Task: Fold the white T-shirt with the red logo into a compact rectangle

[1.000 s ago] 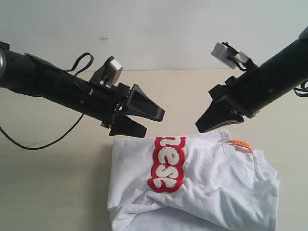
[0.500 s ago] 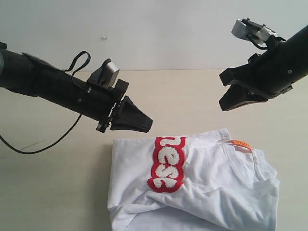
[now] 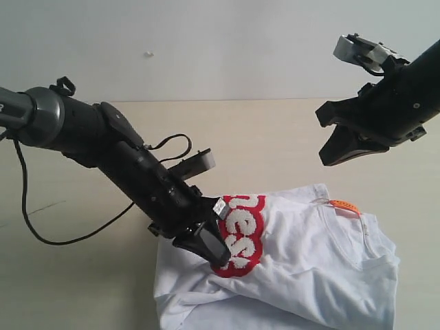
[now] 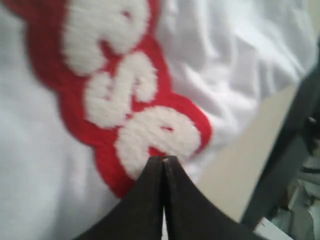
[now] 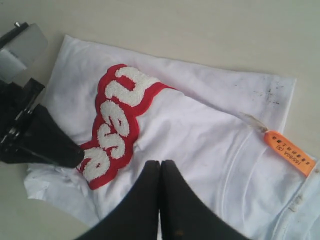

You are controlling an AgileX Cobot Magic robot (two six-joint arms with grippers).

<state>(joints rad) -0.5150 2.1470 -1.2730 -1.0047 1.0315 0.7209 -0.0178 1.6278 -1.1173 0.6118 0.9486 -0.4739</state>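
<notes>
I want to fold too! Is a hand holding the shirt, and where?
The left one. The left hand is shut, tips at the red logo's end, the cloth pinched between them. The right hand is shut in the air.

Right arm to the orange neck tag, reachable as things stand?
Probably yes. The orange tag lies uncovered on the white T-shirt, on that arm's side, and the right tool hangs shut in the air with nothing between them. The left tool is down at the red logo, off that path.

table [image 3: 268, 130]: beige, matte, flat; far edge ran straight along the wall
wall [image 3: 240, 41]: plain off-white, stood behind the table
speck [image 3: 148, 53]: small pale mark on wall, left of centre
scuff [image 3: 42, 207]: faint thin dark line on table, left side
</notes>
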